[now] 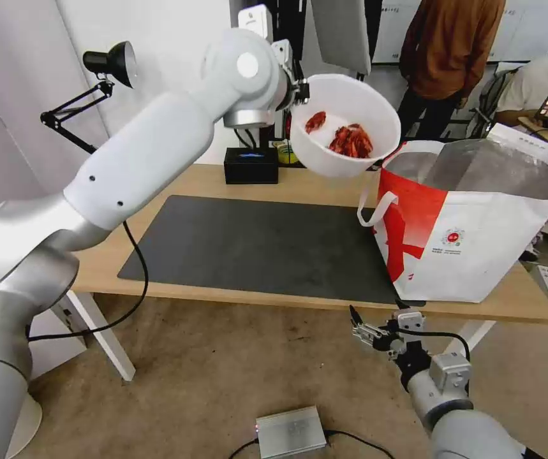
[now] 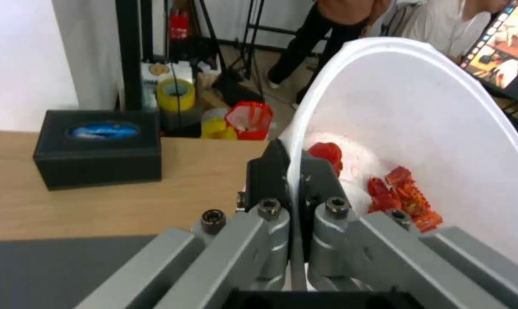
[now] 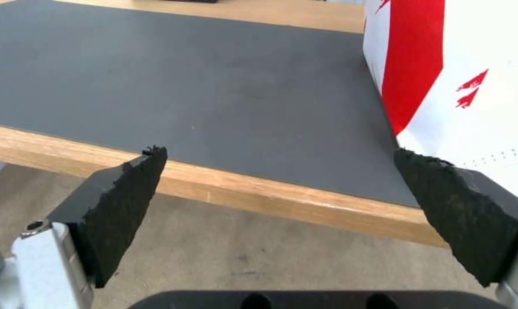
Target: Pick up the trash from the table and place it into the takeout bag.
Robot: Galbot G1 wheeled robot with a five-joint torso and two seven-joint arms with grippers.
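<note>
- Head view, upper centre: left claw pinches the tilted white round bowl of red shells, just upper-left of the white-and-red takeout bag's mouth.
- Right claw hangs released, lower right.

On your bench, the mat lies centred. The takeout bag stands at three o'clock, the box at twelve.
</note>
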